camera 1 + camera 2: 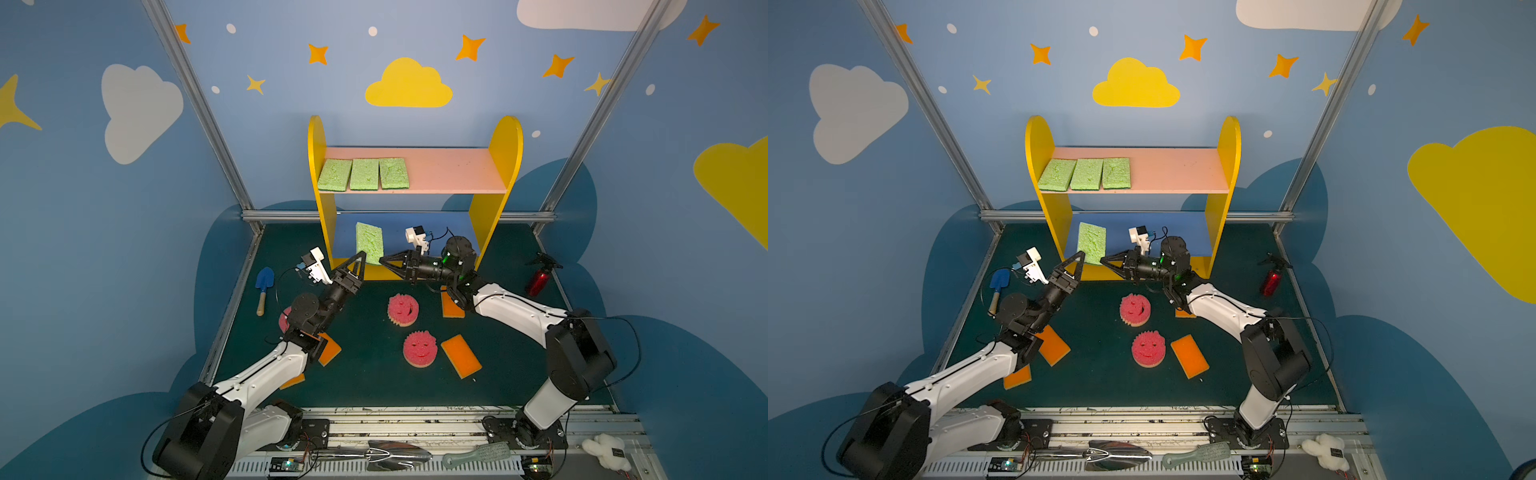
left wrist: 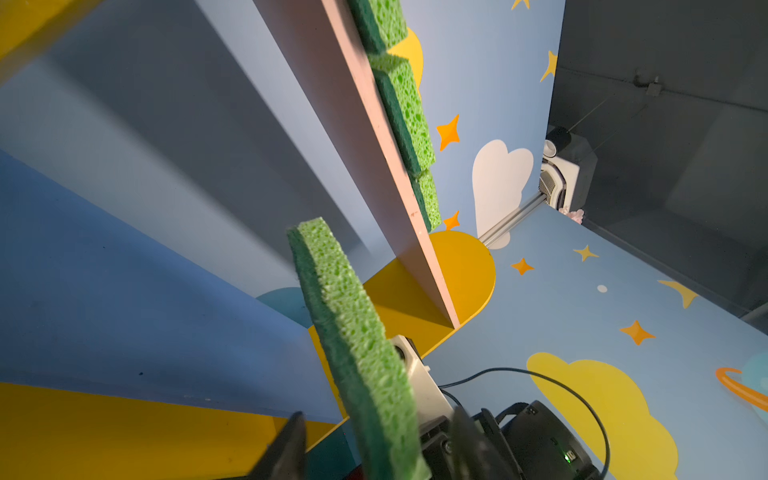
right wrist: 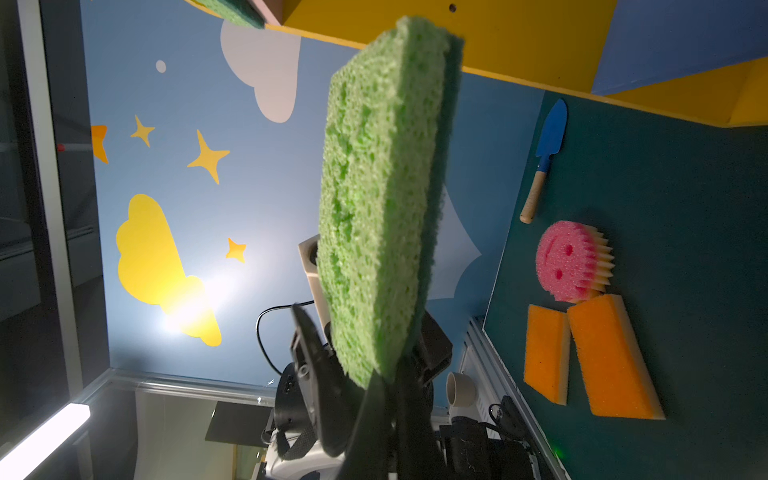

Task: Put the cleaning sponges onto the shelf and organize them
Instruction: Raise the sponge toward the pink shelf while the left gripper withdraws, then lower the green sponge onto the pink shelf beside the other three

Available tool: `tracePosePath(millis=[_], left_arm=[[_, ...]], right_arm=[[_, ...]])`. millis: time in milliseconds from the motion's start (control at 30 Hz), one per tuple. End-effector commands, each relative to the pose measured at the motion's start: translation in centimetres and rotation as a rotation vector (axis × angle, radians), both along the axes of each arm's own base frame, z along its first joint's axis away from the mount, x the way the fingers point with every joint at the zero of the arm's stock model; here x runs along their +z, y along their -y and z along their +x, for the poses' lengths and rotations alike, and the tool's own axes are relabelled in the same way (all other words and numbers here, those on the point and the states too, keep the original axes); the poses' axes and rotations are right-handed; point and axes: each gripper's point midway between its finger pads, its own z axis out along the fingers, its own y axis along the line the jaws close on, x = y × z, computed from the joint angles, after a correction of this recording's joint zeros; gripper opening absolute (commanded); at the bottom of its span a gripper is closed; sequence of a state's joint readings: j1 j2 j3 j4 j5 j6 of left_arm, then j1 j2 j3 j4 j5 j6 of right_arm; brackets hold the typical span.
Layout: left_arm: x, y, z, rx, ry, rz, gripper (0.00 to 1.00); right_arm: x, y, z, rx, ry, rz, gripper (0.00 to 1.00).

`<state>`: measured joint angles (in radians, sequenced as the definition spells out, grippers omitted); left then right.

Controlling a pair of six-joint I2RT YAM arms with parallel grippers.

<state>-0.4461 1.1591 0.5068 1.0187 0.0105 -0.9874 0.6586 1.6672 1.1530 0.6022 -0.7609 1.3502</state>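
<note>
A light green sponge (image 1: pixel 369 243) (image 1: pixel 1091 243) stands on edge in the air before the yellow shelf (image 1: pixel 505 166), level with its blue middle board. My right gripper (image 1: pixel 382 259) (image 3: pixel 392 374) is shut on the sponge's lower edge (image 3: pixel 378 208). My left gripper (image 1: pixel 359 262) (image 2: pixel 378 415) is open, its fingers either side of the same sponge (image 2: pixel 353 332) without touching it. Three green sponges (image 1: pixel 365 174) lie side by side on the left of the pink top board (image 1: pixel 449 170). On the mat lie pink smiley sponges (image 1: pixel 403 309) (image 1: pixel 419 348) and orange sponges (image 1: pixel 460 355) (image 1: pixel 330 348).
A blue trowel (image 1: pixel 263 286) lies at the mat's left edge and a red spray bottle (image 1: pixel 539 278) at its right. A third pink sponge (image 1: pixel 284 320) peeks from under the left arm. More orange sponges (image 1: pixel 451 307) (image 1: pixel 293 380) lie partly under the arms.
</note>
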Motion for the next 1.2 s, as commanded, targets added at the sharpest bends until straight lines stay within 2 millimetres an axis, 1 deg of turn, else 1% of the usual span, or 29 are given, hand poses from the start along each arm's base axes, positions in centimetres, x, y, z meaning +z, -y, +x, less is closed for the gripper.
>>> tracePosePath(millis=[0,100,167,267,367,467,567,600,733,867,933,1033,1167], left_arm=[[0.4,0.4,-0.7,-0.027,0.006,0.054,0.99],[-1.0,-1.0,-1.8,0.03,-0.032,0.124,1.0],[-2.4,-2.2,-2.4,0.075,-0.071,0.136,1.0],[-3.5,-3.4,-3.4,0.114,-0.092,0.145,1.0],[-4.4,-3.9,-3.9,0.128,-0.124,0.181,1.0],[-5.3,-4.0,-4.0,0.131,-0.145,0.195,1.0],[-6.1,-3.7,-3.7,0.118,-0.17,0.204,1.0],[-6.4,-3.5,-3.6,0.112,-0.176,0.206,1.0],[-7.0,-2.8,-3.0,0.087,-0.192,0.206,1.0],[-7.6,-2.5,-2.7,0.078,-0.205,0.211,1.0],[-7.7,-2.6,-2.7,0.08,-0.209,0.218,1.0],[-7.9,-2.5,-2.8,0.079,-0.212,0.224,1.0],[-8.6,-2.5,-2.7,0.078,-0.224,0.231,1.0]], right_arm=[[3.2,1.1,-1.5,0.005,0.13,-0.039,0.0],[3.9,2.6,-2.4,-0.01,0.194,-0.122,0.0],[4.4,3.6,-3.1,-0.016,0.231,-0.173,0.0],[5.4,5.0,-3.7,-0.043,0.302,-0.212,0.0],[6.8,6.8,-3.8,-0.112,0.362,-0.231,0.0],[8.6,8.8,-3.9,-0.145,0.42,-0.303,0.0],[10.6,10.2,-3.4,-0.166,0.459,-0.345,0.0],[10.9,10.5,-3.2,-0.168,0.462,-0.357,0.0],[12.4,12.3,-1.5,-0.19,0.524,-0.471,0.03],[14.5,13.7,0.7,-0.235,0.575,-0.518,0.0],[15.5,14.2,2.0,-0.265,0.6,-0.557,0.0],[16.5,14.2,4.0,-0.29,0.621,-0.593,0.0],[17.0,14.3,6.9,-0.32,0.625,-0.608,0.0]])
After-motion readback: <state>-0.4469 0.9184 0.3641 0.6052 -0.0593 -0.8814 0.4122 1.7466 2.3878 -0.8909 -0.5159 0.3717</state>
